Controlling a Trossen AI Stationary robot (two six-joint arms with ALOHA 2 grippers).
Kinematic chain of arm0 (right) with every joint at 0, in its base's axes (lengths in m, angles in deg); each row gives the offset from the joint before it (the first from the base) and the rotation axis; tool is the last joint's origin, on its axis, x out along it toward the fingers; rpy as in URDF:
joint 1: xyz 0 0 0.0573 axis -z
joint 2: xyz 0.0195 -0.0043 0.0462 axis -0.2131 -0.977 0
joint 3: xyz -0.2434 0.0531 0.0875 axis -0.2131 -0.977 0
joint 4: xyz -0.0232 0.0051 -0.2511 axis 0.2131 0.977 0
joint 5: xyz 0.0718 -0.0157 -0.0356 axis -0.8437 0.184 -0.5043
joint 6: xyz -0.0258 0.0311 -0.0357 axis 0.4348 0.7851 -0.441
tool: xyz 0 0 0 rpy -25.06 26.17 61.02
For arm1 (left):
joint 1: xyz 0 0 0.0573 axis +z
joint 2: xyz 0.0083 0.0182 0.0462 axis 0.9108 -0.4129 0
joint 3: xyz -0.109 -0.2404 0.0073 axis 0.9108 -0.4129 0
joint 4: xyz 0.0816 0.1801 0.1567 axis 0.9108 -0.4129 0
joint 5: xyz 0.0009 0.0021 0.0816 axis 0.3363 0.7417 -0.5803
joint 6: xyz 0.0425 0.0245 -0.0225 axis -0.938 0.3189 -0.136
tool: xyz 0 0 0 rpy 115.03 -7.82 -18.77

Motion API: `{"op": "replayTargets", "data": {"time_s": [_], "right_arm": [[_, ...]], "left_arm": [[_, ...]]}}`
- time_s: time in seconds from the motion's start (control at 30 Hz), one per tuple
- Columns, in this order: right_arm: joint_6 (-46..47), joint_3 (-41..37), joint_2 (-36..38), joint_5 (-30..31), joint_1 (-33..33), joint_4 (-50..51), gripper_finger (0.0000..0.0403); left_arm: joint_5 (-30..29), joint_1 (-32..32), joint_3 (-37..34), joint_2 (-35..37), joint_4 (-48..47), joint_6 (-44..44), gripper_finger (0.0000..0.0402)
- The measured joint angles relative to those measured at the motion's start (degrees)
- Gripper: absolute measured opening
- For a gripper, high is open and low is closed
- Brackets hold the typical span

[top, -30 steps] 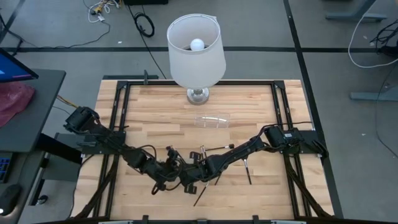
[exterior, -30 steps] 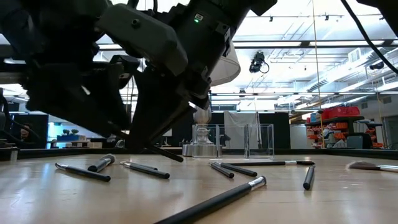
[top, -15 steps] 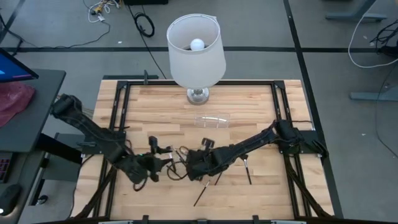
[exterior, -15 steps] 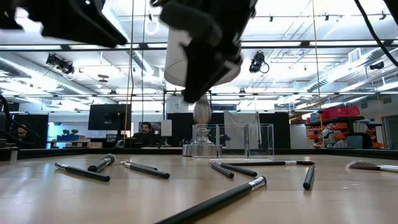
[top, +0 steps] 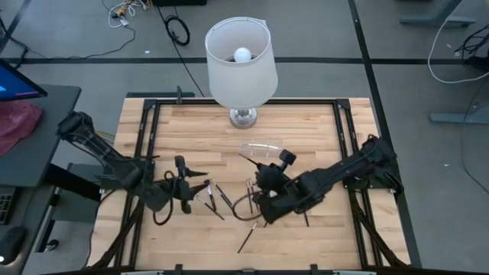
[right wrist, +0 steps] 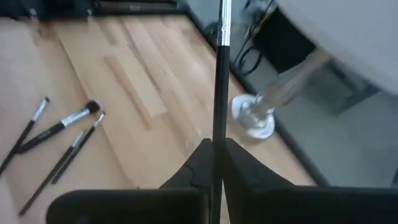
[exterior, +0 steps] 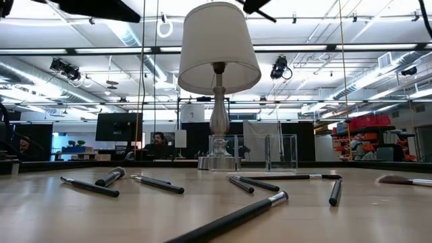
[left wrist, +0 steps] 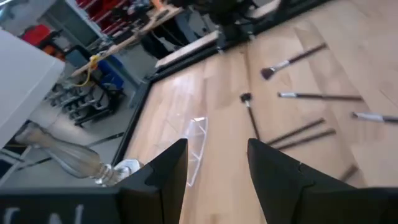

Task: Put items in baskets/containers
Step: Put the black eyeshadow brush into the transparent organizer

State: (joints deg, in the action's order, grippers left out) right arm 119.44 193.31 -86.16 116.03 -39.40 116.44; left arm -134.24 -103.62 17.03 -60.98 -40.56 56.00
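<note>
Right wrist view: our right gripper (right wrist: 213,163) fingers clamp one brush (right wrist: 219,93) upright for loading; the clear box (top: 260,148) sits just ahead. Left gripper (left wrist: 217,168) fingers stand apart, empty.

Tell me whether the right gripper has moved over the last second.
Yes. The right gripper, clamping a dark slim-handled makeup brush, went from mid-table toward the small clear plastic box, nearer the white-shaded lamp.

A robotics lab or workshop: beyond the wooden tabletop (exterior: 337,216) are ceiling strip lights (exterior: 81,50), monitors (exterior: 118,126) and stocked shelving (exterior: 368,138).
</note>
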Motion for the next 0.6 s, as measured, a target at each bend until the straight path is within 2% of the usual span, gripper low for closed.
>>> {"op": "replayTargets", "data": {"time_s": [0.17,0.3,0.47,0.6], "right_arm": [[5.5,-4.0,0.1,7.9,-1.8,3.5,0.0016],[14.6,-12.2,1.9,7.7,-1.4,5.5,0.0016],[22.1,-23.8,7.7,6.7,1.6,3.6,0.0014],[21.0,-31.8,14.8,7.3,3.7,-4.3,0.0014]], "left_arm": [[3.6,6.3,-0.6,0.1,3.2,-3.6,0.0172],[6.3,12.1,-0.6,0.9,5.0,-8.0,0.0172],[19.4,21.7,-0.6,2.9,11.3,-15.2,0.0172],[30.8,30.5,-0.6,5.1,16.5,-17.2,0.0172]]}}
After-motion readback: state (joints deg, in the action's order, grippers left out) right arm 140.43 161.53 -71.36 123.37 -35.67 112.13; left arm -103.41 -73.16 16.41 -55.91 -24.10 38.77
